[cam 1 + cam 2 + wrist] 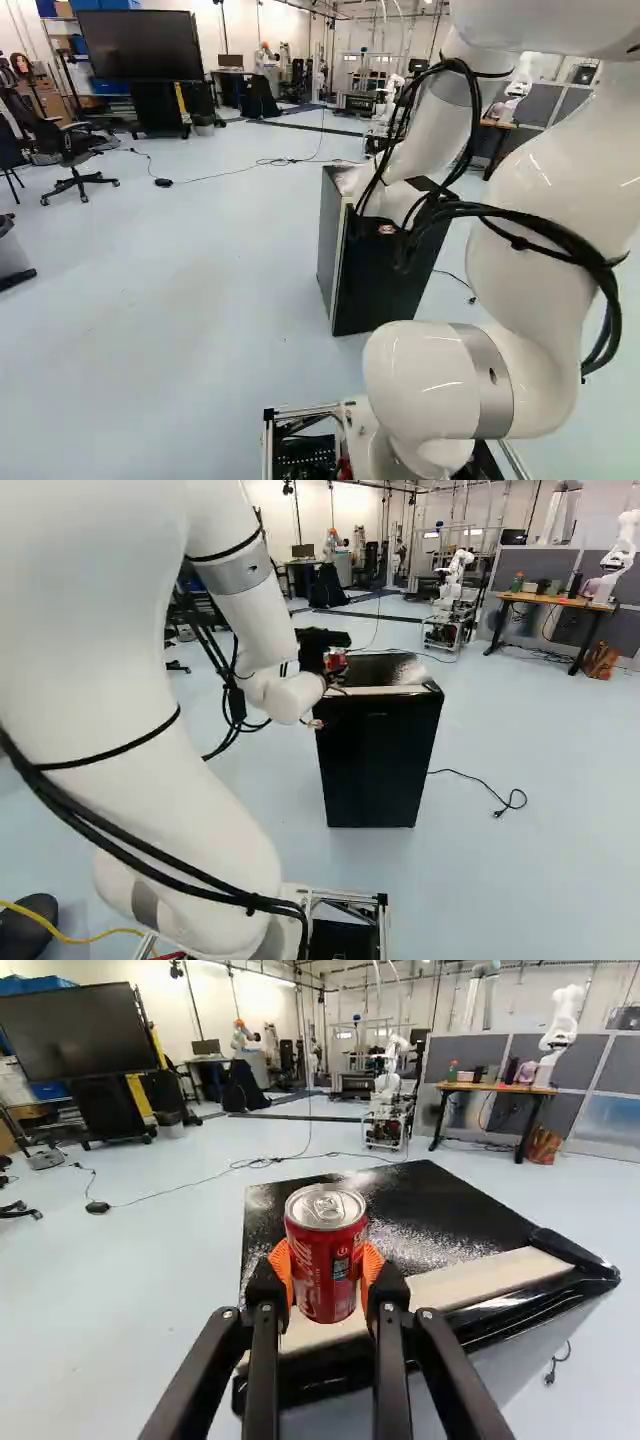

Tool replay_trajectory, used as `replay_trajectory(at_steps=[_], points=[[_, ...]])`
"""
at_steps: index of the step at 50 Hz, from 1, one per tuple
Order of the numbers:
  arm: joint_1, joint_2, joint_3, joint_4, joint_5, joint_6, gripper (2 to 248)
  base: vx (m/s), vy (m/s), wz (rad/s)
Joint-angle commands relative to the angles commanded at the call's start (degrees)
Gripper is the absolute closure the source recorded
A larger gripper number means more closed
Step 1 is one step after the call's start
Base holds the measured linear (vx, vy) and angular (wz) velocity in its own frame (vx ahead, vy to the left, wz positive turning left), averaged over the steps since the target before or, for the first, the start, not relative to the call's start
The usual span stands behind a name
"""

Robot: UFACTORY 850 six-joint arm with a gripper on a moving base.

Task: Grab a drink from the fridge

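Over pale floor (120,1290) and black mini fridge (378,760), clasps a red soda can (325,1235) in the jaws (327,1268), apparently past grabbing, next needing a steady carry clear.

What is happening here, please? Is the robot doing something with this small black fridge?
The white robot arm has a red drink can in its gripper, held between both fingers. The can is upright, near the front edge of the top of the fridge. The fridge door looks closed. I cannot tell if the can touches the top.
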Motion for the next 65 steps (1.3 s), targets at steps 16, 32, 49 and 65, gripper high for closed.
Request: replay_trajectory(at_steps=[16, 32, 49, 65], points=[[3.03, 6.13, 6.82, 0.02, -1.65, -0.77, 161, 0.0, 0.0, 0.0], [5.68, 11.52, 12.81, 0.03, -3.1, -1.44, 161, 0.0, 0.0, 0.0], [7.71, 15.62, 17.37, 0.05, -4.2, -1.96, 161, 0.0, 0.0, 0.0], [8.86, 17.96, 19.97, 0.05, -4.83, -2.25, 161, 0.0, 0.0, 0.0]])
